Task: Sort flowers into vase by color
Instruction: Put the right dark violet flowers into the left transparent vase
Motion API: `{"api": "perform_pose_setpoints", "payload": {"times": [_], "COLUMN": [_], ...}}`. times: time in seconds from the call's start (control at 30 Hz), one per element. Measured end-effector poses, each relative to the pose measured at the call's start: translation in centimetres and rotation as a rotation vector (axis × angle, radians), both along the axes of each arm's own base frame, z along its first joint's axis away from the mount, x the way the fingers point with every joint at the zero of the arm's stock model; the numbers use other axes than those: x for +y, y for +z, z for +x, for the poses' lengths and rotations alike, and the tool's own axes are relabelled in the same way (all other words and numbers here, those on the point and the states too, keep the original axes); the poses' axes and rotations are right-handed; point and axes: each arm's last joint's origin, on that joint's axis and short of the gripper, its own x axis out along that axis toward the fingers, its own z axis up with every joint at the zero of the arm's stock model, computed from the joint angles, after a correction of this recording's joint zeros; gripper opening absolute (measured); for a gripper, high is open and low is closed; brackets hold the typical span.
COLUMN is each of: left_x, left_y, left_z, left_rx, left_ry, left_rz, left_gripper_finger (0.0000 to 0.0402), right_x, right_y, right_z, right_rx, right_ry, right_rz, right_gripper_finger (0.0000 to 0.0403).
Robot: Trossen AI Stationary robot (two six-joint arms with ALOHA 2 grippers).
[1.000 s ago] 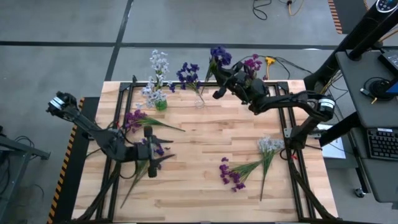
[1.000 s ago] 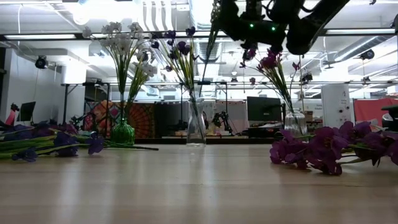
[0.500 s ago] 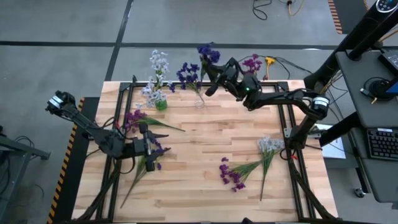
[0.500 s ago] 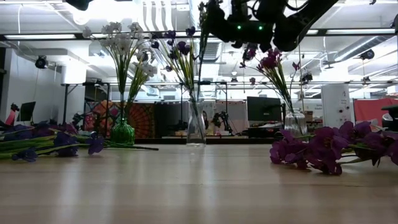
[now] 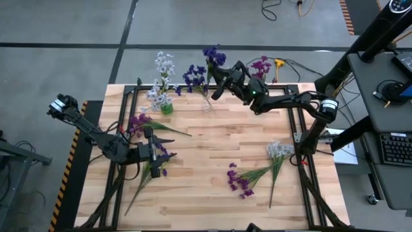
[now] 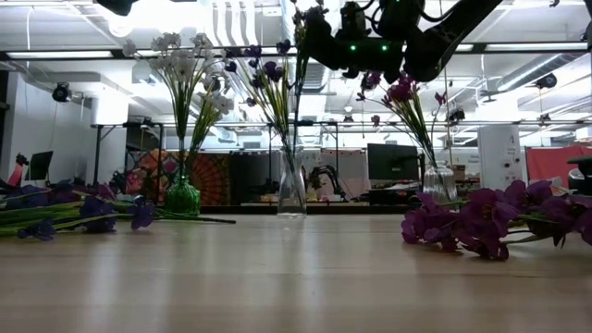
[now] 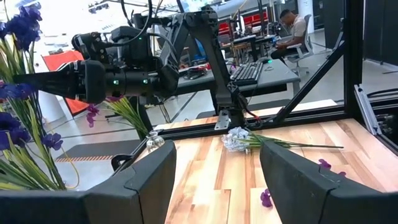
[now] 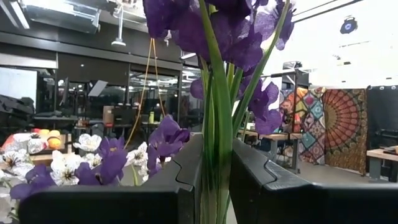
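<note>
Violet slim sprig (image 8: 219, 74) | right gripper (image 8: 214, 177) clamps green stem | left gripper (image 7: 214, 180) parted, empty

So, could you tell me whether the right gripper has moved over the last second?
Yes: the right gripper, shut on a dark blue sprig, shifted left toward the middle clear vase.

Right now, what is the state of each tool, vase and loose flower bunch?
Right tool: shut on dark blue-violet sprig, raised.
Left tool: open, empty, low.
Green vase: upright, whitish flowers.
Middle clear vase: upright, violet flowers.
Magenta bunch: lying flat.
</note>
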Motion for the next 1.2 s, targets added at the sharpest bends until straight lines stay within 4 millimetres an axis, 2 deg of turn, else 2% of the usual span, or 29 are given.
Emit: {"api": "perform_pose_setpoints", "payload": {"times": [0.33, 0.63, 0.93, 1.2], "left_x": [0.0, 0.0, 0.0, 0.0], "left_y": [0.0, 0.0, 0.0, -0.1], "left_z": [0.0, 0.0, 0.0, 0.0], "left_rx": [0.001, 0.001, 0.003, 0.008], "left_ry": [0.000, 0.000, 0.000, 0.000], "left_rz": [0.001, 0.002, 0.003, 0.006], "left_gripper_finger": [0.0215, 0.0215, 0.0215, 0.0215], "right_x": [-0.1, -0.1, -0.2, 0.2], "right_y": [-0.4, -0.6, -1.3, -0.6], "right_z": [0.1, 0.2, 0.3, -0.4], "right_rx": [0.034, 0.039, 0.129, 0.207], "right_ry": [0.006, 0.015, 0.012, 0.011], "right_rz": [0.033, 0.068, 0.109, 0.146], "right_gripper_finger": [0.0060, 0.0136, 0.0198, 0.0245]}}
